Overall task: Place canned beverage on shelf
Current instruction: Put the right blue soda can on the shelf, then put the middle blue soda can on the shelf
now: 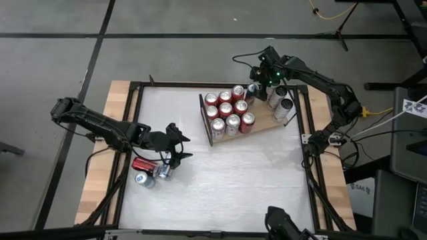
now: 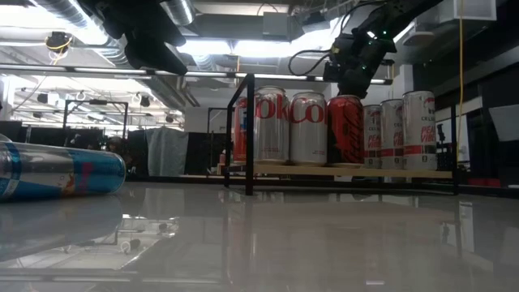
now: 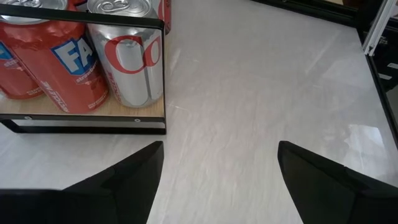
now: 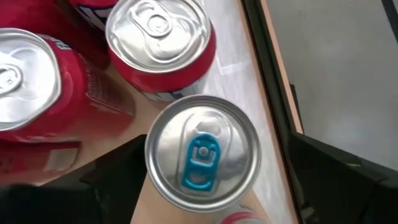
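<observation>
Taking the shelf (image 1: 263,123) as the landmark and starting nearest the table's front edge: three cans are lying on their sides well to the left of the shelf, a red can (image 1: 144,165), a silver-and-blue can at its right end and a blue-and-silver can (image 1: 145,179) just in front of it, touching or nearly so. Their long axes are running roughly flat across the table toward the shelf. The left gripper (image 1: 177,142) is hovering just behind these cans, on their shelf side, clearly the nearer arm to them. Its fingers are standing wide apart and nothing is sitting between them; only bare white table (image 3: 261,93) is showing in the gap.

Farther back, red and silver cans (image 1: 228,112) are standing upright in rows on the shelf, against the dark rail (image 1: 205,120) at its left end.

Farthest back, at the shelf's rear right part, the right gripper (image 1: 257,85) is hanging directly above an upright silver can with a blue tab (image 4: 203,154). That can is standing on the wood beside a red can (image 4: 163,43), its axis vertical, straight below the gripper. The fingers are spread wide on either side of its top, and no contact is visible, so the can looks released. My judgement is that the coming move turns on lifting straight up clear of this can.
</observation>
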`<act>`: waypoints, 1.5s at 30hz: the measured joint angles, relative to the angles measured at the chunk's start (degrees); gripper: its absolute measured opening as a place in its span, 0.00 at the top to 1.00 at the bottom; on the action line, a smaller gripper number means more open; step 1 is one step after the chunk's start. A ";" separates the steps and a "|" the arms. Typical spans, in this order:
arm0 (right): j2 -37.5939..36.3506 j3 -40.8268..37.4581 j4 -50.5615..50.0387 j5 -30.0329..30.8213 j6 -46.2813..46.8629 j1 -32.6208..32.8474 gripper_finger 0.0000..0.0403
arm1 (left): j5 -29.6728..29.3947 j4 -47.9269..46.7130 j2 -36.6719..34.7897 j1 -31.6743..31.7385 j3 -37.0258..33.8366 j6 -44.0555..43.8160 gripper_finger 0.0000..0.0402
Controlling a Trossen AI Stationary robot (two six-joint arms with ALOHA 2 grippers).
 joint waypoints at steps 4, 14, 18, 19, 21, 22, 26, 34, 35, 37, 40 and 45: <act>-0.19 0.00 -0.05 1.05 0.01 0.00 0.08 | 0.00 0.64 0.00 0.00 0.02 -0.18 0.24; -2.83 -0.02 -0.26 1.89 0.25 0.00 0.08 | -0.01 0.90 0.00 -0.05 0.62 -3.57 0.24; -4.14 -0.04 -0.28 2.00 0.27 0.00 0.08 | -1.40 0.57 0.00 0.38 2.14 -9.85 0.24; -4.61 -0.04 -0.28 2.00 0.27 0.00 0.08 | -1.55 0.04 -0.02 0.59 2.66 -11.66 0.24; -5.50 -0.04 -0.27 2.00 0.27 0.00 0.08 | -1.32 -1.66 -0.02 1.30 3.83 -14.26 0.24; -5.95 -0.04 -0.28 2.00 0.29 0.00 0.08 | -1.13 -2.95 -0.02 1.63 4.51 -15.44 0.24; -8.35 -0.07 -0.31 2.00 0.31 0.00 0.08 | 0.62 -11.41 -0.02 3.23 8.53 -20.14 0.24; -14.62 -0.07 -0.33 1.90 0.39 0.00 0.08 | 4.05 -35.20 -0.02 4.48 16.57 -31.98 0.24; -15.57 -0.07 -0.33 1.85 0.55 0.00 0.08 | 4.40 -36.93 -0.02 4.29 16.59 -34.25 0.24; -17.46 -0.07 -0.32 1.82 2.03 0.00 0.08 | 5.83 -39.59 0.16 3.68 16.27 -38.81 0.24; -20.41 -0.07 -0.31 1.23 4.60 0.00 0.08 | 8.46 -41.11 1.53 2.31 14.87 -43.91 0.24; -24.11 -0.07 -0.03 -7.05 4.83 0.00 0.08 | 11.60 -40.91 5.55 0.17 12.93 -48.22 0.24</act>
